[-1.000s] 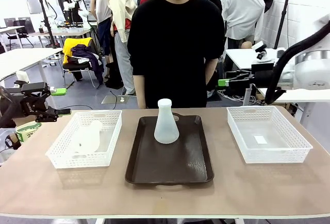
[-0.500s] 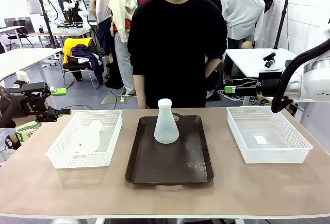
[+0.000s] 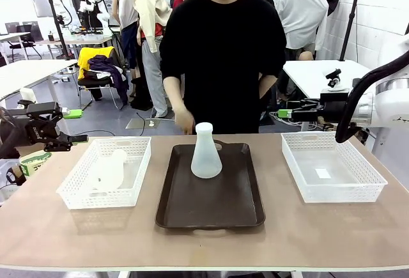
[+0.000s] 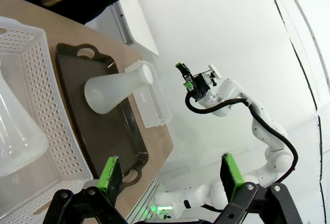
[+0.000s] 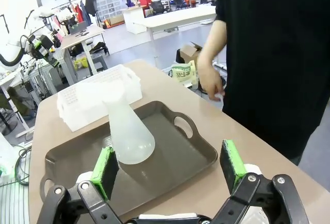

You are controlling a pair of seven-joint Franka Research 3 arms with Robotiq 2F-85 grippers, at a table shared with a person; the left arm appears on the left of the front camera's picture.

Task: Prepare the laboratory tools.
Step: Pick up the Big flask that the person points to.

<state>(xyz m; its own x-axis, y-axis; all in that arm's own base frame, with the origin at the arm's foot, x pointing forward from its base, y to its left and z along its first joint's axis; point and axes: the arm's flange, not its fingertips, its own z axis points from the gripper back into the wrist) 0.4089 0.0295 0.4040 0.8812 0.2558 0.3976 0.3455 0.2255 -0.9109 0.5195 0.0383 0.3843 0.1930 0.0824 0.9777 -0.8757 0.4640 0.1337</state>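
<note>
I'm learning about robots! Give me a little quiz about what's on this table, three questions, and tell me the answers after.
1. True or false: the flask on the brown tray stands upright.
2. Pick one: the other flask is A) in the basket on the robot's left, B) on the bare table, C) in the person's hand.
3. Fill the gap: both arms' jaws are ____.
Key: 1 true; 2 A; 3 open.
</note>
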